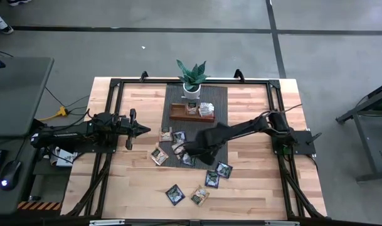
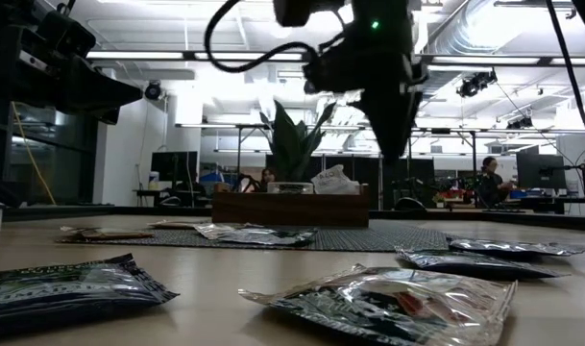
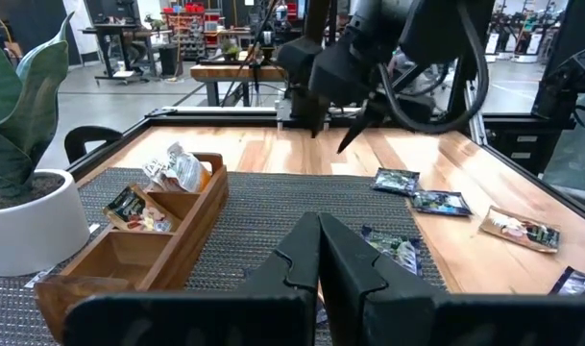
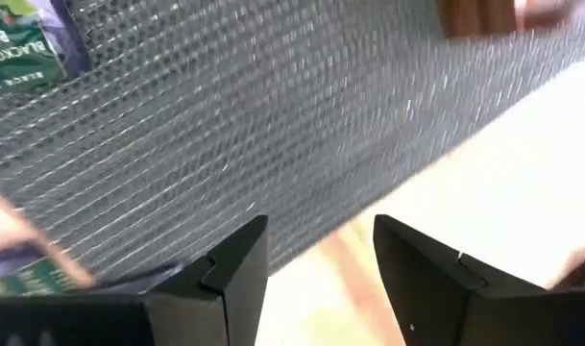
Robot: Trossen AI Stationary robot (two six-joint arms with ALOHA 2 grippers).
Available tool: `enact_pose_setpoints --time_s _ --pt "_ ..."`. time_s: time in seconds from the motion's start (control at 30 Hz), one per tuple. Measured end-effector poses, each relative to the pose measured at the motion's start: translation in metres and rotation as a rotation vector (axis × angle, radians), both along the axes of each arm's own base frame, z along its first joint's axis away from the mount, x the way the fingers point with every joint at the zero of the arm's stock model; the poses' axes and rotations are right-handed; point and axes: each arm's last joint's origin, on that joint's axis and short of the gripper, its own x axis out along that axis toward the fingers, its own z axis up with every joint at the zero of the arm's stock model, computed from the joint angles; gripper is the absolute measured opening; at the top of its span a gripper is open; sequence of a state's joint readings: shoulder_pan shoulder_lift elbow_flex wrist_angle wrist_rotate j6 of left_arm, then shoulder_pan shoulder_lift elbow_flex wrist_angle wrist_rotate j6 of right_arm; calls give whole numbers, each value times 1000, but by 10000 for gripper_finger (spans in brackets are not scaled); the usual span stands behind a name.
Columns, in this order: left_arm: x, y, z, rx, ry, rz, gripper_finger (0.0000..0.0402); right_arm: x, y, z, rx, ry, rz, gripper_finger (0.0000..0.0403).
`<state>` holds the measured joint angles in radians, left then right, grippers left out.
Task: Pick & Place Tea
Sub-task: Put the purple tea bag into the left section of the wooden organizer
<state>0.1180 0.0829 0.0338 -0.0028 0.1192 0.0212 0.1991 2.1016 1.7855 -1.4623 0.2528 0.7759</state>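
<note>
- At centre left of the high view, the left dark arm lies stretched level over the pale wooden counter; its left end effector points toward the dark grey mesh mat, and in its own wrist view the two dark fingers are pressed together with nothing between them.
- In the upper middle of the high view, a green potted plant in a white pot stands at the mat's top edge.
- Just below it sits the brown wooden three-compartment tray, holding a few small sachets in its middle and right compartments.
- The flat square tea sachets lie scattered across the mat's lower part, and more lie on the bare counter at lower centre.
- From the right of the high view, the right dark arm reaches diagonally down to the mat's lower half; the right end effector hangs beside the sachets there, fingers spread and empty in its wrist view.
</note>
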Motion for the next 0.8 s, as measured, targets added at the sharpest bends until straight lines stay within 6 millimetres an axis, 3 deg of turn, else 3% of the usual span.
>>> enact_pose_setpoints --time_s 0.27,0.37,0.5,0.67,0.8 --pt "0 0 0 0 0 0 1 -26 22 29 -79 -72 -230 184" --pt "0 0 0 0 -1 0 1 -42 26 32 -65 -89 -310 181" --pt "0 0 0 0 -1 -1 1 -74 26 11 -5 -24 -438 176" --pt "0 0 0 0 0 1 1 -104 29 -16 128 -76 -534 172" --pt "0 0 0 0 0 3 1 -118 38 -22 182 -139 -570 173"
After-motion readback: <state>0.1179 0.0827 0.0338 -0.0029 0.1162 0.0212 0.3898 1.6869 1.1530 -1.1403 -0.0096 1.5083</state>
